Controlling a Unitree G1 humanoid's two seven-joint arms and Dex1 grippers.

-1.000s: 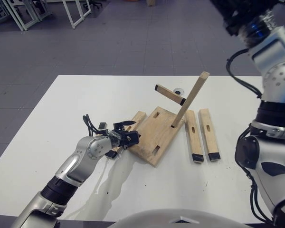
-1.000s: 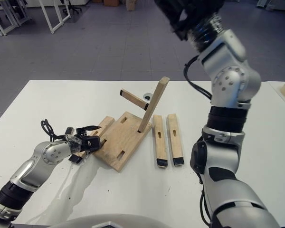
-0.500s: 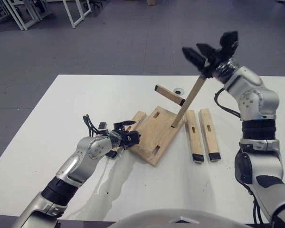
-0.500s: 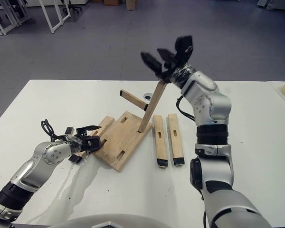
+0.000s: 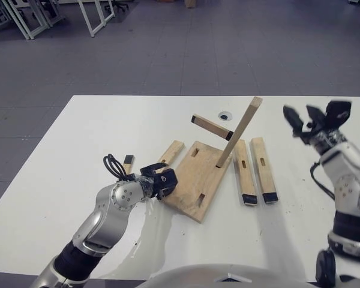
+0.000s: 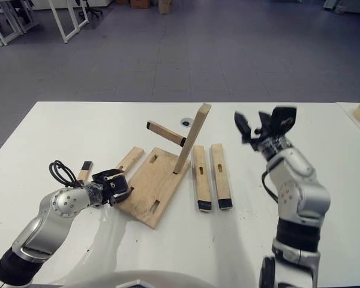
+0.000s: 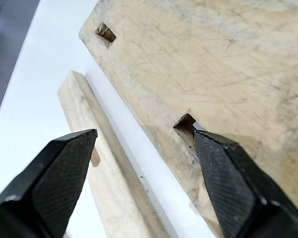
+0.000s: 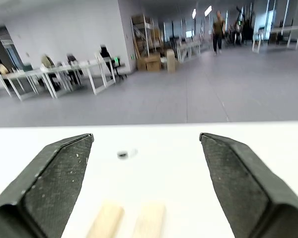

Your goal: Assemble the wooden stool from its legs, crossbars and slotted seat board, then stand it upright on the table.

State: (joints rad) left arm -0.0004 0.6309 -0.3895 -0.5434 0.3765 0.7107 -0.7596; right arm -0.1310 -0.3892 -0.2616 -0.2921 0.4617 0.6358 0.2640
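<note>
White table (image 5: pixel 60 150): seat board (image 5: pixel 195 180) with one leg (image 5: pixel 239 133) leaning in its far slot, crossbar (image 5: pixel 211 126) attached. Left gripper (image 5: pixel 163 182) at board's left edge, jaws parted, empty. Right gripper (image 5: pixel 315 117) raised well right of board, wide open, empty.

1. White table (image 5: pixel 78 138), with a small round hole (image 5: pixel 225 114) toward the far edge.
2. Near the middle: slotted seat board (image 5: pixel 189 174).
3. Just right of it, side by side: slotted leg (image 5: pixel 245 173), second leg (image 5: pixel 264 170).
4. Just left: wooden bar (image 5: pixel 171 152); farther left, short piece (image 5: pixel 128 162).
</note>
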